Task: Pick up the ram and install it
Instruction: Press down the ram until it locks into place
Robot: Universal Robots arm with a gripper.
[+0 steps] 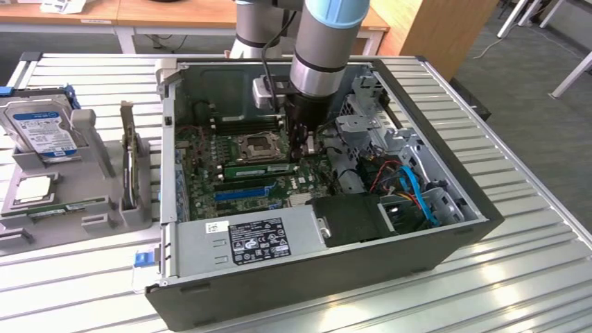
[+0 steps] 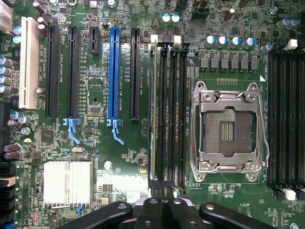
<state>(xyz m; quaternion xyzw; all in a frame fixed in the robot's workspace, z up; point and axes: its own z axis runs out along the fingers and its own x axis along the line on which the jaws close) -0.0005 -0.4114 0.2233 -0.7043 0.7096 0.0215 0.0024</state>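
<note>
The closed black hand (image 2: pixel 163 202) is held just above the motherboard. The long green circuit-board ram stick (image 1: pixel 260 169) is seated in a slot at the exterior view's centre.

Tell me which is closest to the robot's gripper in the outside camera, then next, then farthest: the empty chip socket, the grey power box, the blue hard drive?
From the gripper:
1. Chip socket, beside it on the motherboard.
2. Power box, at the case's near edge.
3. Hard drive, outside the case, on the exterior view's left.

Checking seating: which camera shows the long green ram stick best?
Exterior view: the long, flat green circuit-board ram stick shows its broad face and pale label, standing beside the square metal CPU socket. The wrist view gives it edge-on, a thin greenish strip in one slot.
</note>
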